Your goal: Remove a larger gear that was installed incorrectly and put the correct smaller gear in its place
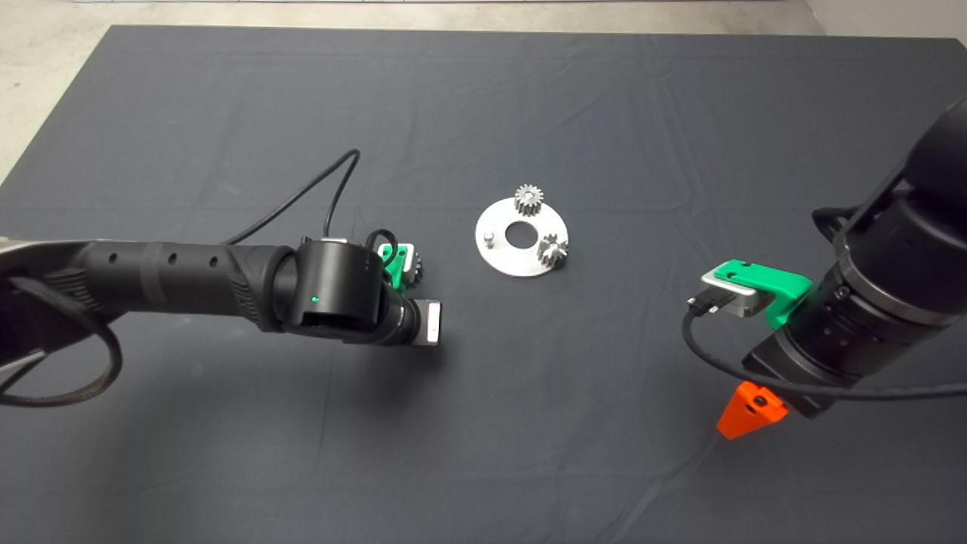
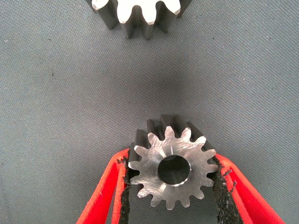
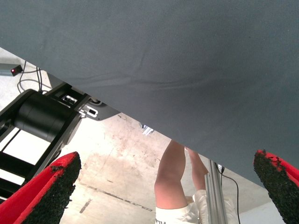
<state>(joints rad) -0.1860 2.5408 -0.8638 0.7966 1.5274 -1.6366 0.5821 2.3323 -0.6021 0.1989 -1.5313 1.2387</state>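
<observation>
- L gripper (image 2: 172, 184), low over the mat (image 1: 483, 423) left of the round plate (image 1: 505, 261), pinches a gear (image 2: 170, 170) by its teeth between both pads (image 2: 126, 186); larger or smaller, can't tell.
- 2 gears (image 1: 529, 200) sit on the plate, 1 peg (image 1: 489, 240) bare.
- 2nd loose gear (image 2: 138, 16) lies near.
- R gripper (image 3: 163, 186), at mat's right edge, gapes wide, empty; a person's legs (image 3: 175, 177) beyond.

Even, diffuse overhead lighting fills the head view. The dark grey fabric mat (image 1: 483, 423) shows soft creases and a faint shadow below the black left arm (image 1: 189, 279). The round silver metal plate (image 1: 505, 257) reflects brightly. In the left wrist view, the bright steel spur gear (image 2: 172, 169) is sharp, with glare on its face. The right wrist view shows pale concrete floor (image 3: 117, 168), brightly lit.
</observation>
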